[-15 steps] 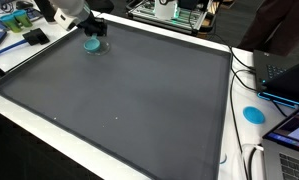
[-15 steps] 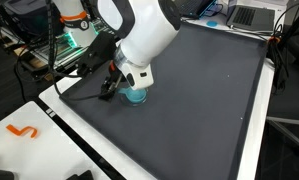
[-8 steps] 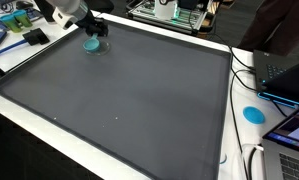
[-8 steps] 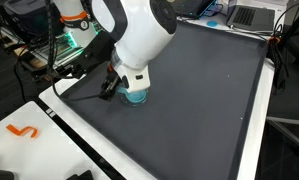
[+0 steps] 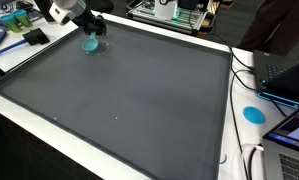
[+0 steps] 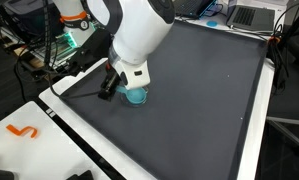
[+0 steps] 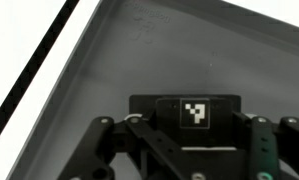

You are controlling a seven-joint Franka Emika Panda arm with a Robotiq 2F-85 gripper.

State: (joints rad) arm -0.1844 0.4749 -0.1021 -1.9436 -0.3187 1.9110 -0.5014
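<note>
**Surface and room.** A large dark grey rectangular mat [image 5: 139,95] covers most of a white tabletop [image 6: 59,150], leaving a white margin on all sides. In an exterior view, open laptop computers [image 5: 287,75] and black cables [image 5: 241,70] occupy the margin along one side, and a flat blue round disc [image 5: 253,113] lies on the white surface near them. Benches with electronic equipment [image 5: 174,10] stand beyond the far edge. The wrist view shows the mat [image 7: 169,45] running up to a dark edge strip, with the white margin outside it.

**Object position.** A small teal round object [image 6: 138,97], possibly a shallow cup, as the views are too coarse to confirm, is held by the claw above the mat close to one corner. The claw [image 6: 127,90] on the white robot arm [image 6: 139,35] is at the end of the object's handle, with its black fingers [image 6: 108,86] held above the mat. In both exterior views the object [image 5: 92,45] shows partly under the claw [image 5: 93,33]. The fingers are in contact with the object, and the claw is clenched on its handle.

**Other details.** A black-and-white square fiducial tag [image 7: 195,113] sits on the black plate between the linkage bars in the wrist view. An orange curved strip-like object [image 6: 22,131] lies on the white tabletop near the mat corner.
</note>
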